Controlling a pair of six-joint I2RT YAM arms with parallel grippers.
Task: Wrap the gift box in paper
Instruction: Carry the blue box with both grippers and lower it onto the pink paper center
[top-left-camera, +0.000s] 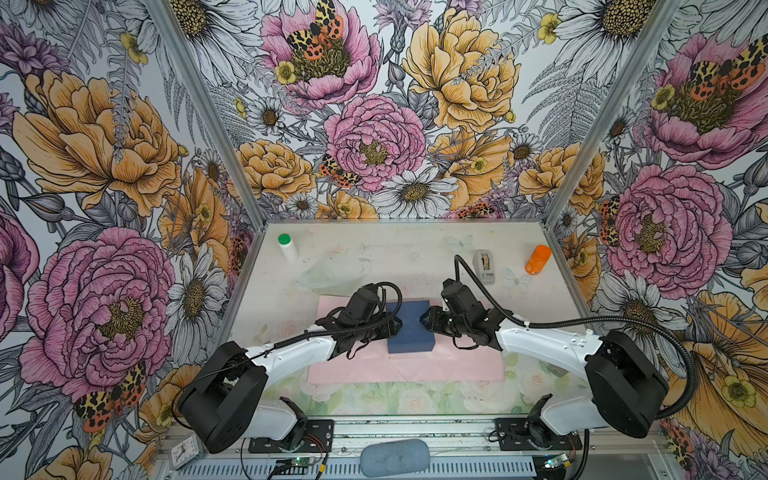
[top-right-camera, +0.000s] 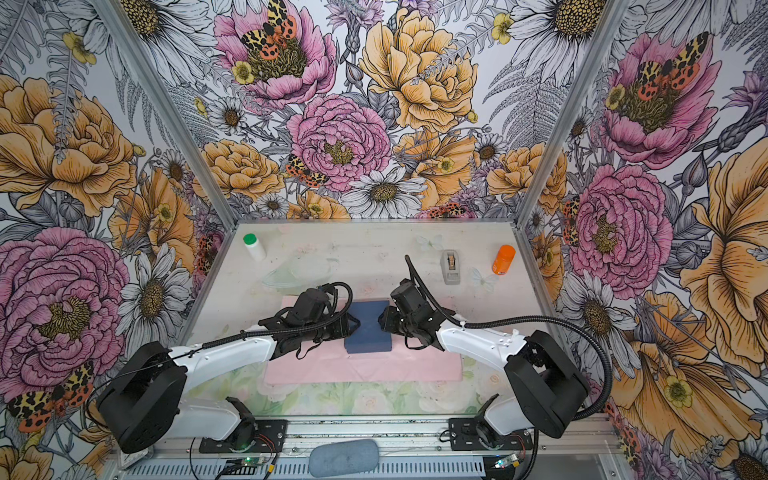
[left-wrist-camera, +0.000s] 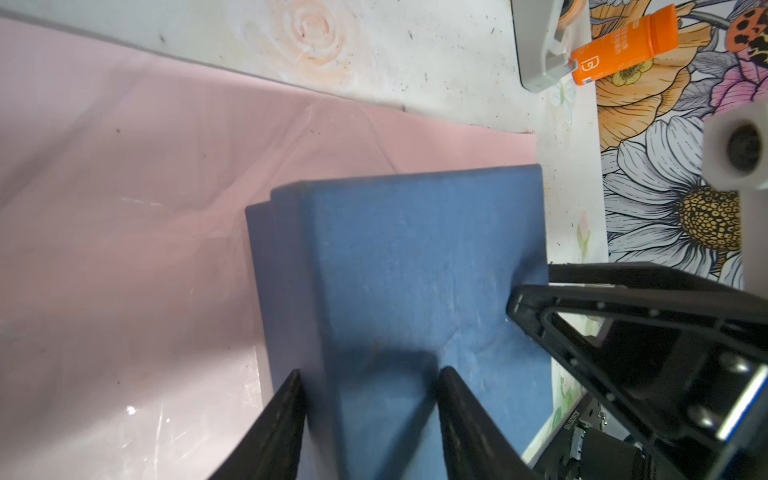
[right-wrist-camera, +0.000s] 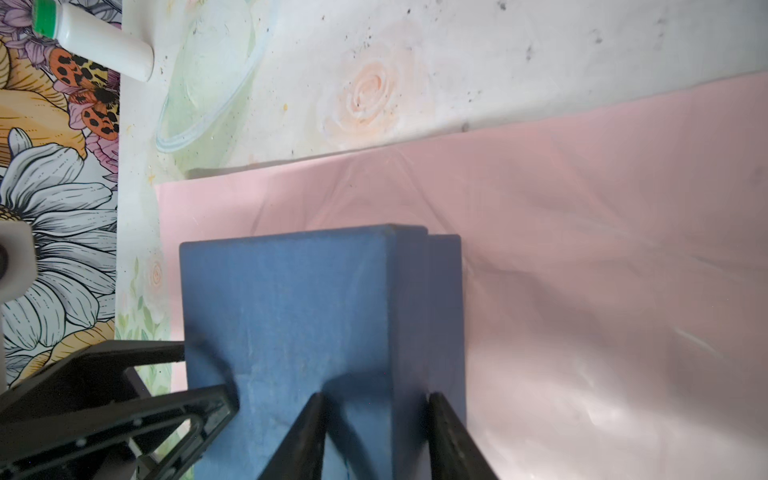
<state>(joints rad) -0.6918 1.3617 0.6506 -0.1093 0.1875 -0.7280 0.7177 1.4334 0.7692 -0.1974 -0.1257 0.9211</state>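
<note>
Left wrist view: left gripper (left-wrist-camera: 370, 372) is clamped on the gift box (left-wrist-camera: 415, 257), one finger on the top face and the other low on the side wall, pinching through the box's thickness. Right wrist view: right gripper (right-wrist-camera: 376, 395) grasps the opposite edge the same way. The box is over the paper (left-wrist-camera: 124, 208), midway along the sheet's width and toward its far edge. Cannot tell whether it rests on the sheet or hangs just clear. The paper is flat and faintly creased, with no edge folded up.

Step in hand (judgement): placing the box on the sheet; wrapping proper not begun. The next move probably calls for setting the box down square to the paper's edges and letting go on both sides. A free paper edge then gets drawn over the lid without dragging the box.

Desk (top-left-camera: 395, 249): pale rose print, glossy, speckled with dark marks. Beyond the box to the right stand a grey tape dispenser (top-left-camera: 485, 266) and an orange bottle (top-left-camera: 538, 259). Beyond it to the left are a clear dish (top-left-camera: 332, 272) and a white bottle (top-left-camera: 287, 246) with a green cap. Walls (top-left-camera: 374, 124): bold floral print with moths.
</note>
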